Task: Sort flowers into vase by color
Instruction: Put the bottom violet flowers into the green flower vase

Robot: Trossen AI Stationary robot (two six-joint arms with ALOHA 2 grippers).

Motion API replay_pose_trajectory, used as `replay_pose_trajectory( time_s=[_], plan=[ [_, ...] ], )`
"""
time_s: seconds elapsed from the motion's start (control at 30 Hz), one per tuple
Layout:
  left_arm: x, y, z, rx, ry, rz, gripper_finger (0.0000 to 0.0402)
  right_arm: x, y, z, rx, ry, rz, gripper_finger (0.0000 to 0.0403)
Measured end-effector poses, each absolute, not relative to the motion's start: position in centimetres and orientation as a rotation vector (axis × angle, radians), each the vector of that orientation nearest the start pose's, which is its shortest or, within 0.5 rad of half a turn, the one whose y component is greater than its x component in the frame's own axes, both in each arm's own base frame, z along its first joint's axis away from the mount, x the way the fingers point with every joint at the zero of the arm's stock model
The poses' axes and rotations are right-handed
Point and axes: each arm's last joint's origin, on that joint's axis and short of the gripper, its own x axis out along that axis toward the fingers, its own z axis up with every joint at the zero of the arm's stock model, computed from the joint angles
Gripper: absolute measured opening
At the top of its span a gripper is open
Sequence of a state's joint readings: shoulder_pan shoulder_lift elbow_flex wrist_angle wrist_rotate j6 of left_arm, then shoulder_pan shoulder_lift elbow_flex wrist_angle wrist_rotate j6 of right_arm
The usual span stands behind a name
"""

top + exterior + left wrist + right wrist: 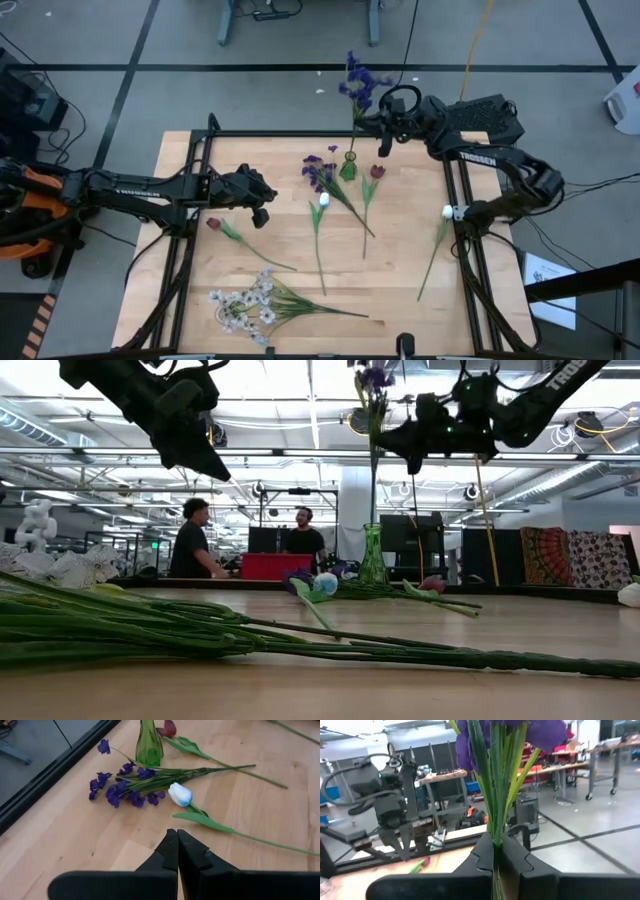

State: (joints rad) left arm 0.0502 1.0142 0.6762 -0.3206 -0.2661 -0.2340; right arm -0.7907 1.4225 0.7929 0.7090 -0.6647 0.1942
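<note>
With the right gripper (pixel 494 851) clamped on the purple spray (pixel 358 82), keep its stem plumb over the vase (pixel 348 166) mouth while lowering

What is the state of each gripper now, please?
Left gripper: closed, holding nothing, above the table.
Right gripper: closed on the purple flower spray, over the green vase.

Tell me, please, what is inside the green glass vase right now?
The green vase holds the stem of a purple spray, which the right end effector grips above it. How deep the stem reaches cannot be seen.
</note>
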Motion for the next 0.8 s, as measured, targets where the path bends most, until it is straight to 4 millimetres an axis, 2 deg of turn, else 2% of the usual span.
replay_pose_trajectory(
  time_s=[0.2,0.43,0.57,0.8],
  plan=[
    [20.7,1.8,24.5,-0.152,0.617,0.38,0.0,23.0,-21.3,26.2,0.158,-0.043,-0.09,0.0],
    [20.7,1.8,24.4,-0.152,0.617,0.38,0.0,24.0,-22.0,23.3,0.208,0.035,-0.021,0.0],
    [20.7,1.8,24.4,-0.151,0.617,0.38,0.0,24.3,-22.2,22.3,0.231,0.058,0.005,0.0],
    [20.7,1.8,24.4,-0.148,0.618,0.379,0.0,24.5,-22.5,20.8,0.261,0.116,-0.004,0.0026]
  ],
)
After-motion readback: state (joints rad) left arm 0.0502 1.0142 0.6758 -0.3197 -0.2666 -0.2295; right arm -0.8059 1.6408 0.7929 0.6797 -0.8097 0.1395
